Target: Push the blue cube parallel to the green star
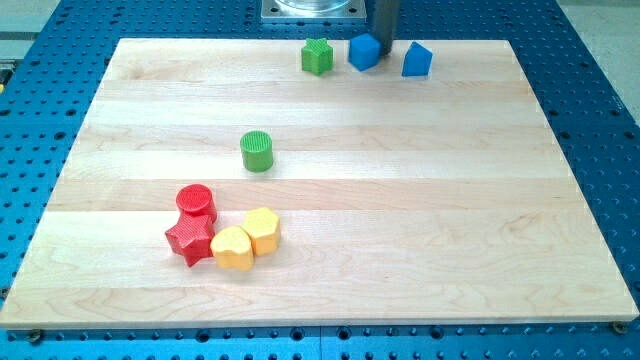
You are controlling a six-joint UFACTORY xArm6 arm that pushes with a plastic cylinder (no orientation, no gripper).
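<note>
Our rod has no jaws; my tip [383, 52] is touching the blue cube [364, 52] on its right, and the green star [317, 56] is lying just left.

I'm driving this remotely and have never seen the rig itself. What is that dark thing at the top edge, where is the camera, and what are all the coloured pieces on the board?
There is one camera looking down at a wooden board; its mounting is not recorded. The dark thing is my rod; it has no gripper and holds nothing, it only pushes. My tip sits right beside the blue cube, on its right in the view. Left of the cube is the green star; right of it is another blue block. Mid-board stands a green cylinder. At the lower left cluster a red cylinder, a red star and two yellow blocks.
</note>
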